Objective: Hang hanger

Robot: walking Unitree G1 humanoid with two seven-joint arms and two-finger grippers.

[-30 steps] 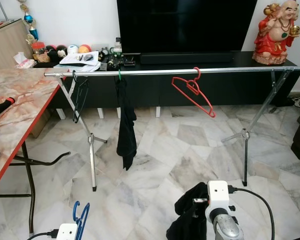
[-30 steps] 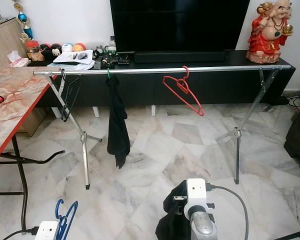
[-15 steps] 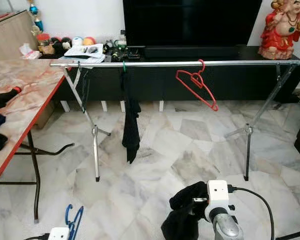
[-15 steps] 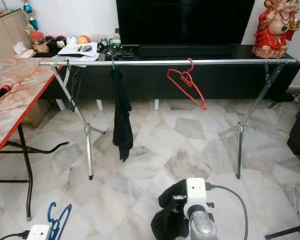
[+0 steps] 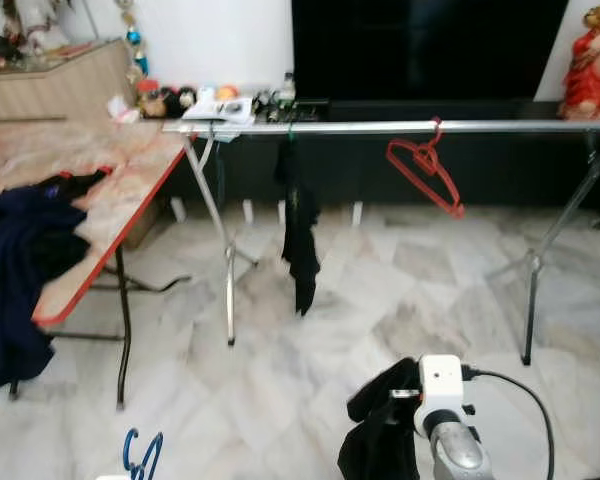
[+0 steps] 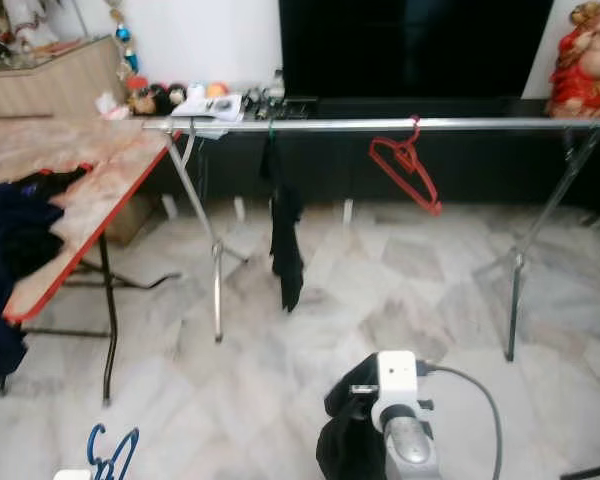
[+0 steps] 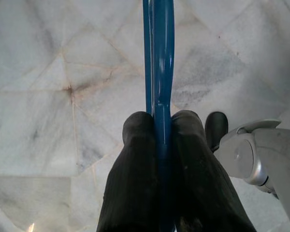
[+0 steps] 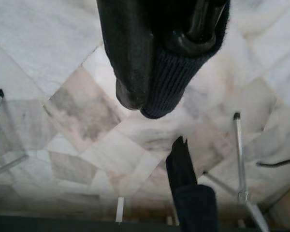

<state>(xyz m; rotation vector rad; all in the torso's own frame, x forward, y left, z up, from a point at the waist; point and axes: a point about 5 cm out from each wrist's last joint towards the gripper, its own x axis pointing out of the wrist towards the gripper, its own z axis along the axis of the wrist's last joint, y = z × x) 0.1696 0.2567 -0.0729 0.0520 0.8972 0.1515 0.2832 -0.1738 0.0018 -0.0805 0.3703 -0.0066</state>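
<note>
1. Head views: the right gripper (image 5: 395,425), low in front of the robot, is clamped on a limp black knitted garment (image 5: 378,440). Well ahead of it stands a long silver metal clothes rail (image 5: 400,127) carrying a red plastic hanger (image 5: 425,172) and a hanging black cloth (image 5: 300,225). Far to the gripper's left stands a marble-topped folding table with a red edge (image 5: 120,170), with dark blue clothes (image 5: 20,260) heaped on it.
2. Left wrist view: the left gripper (image 7: 155,126) is closed on a blue plastic hanger (image 7: 158,53), which runs straight out beyond the fingertips (image 7: 138,126) over the pale marble floor (image 7: 48,87).
3. Right wrist view: the black fingers (image 8: 128,58) pinch the knitted garment; another black cloth hangs beyond them.
</note>
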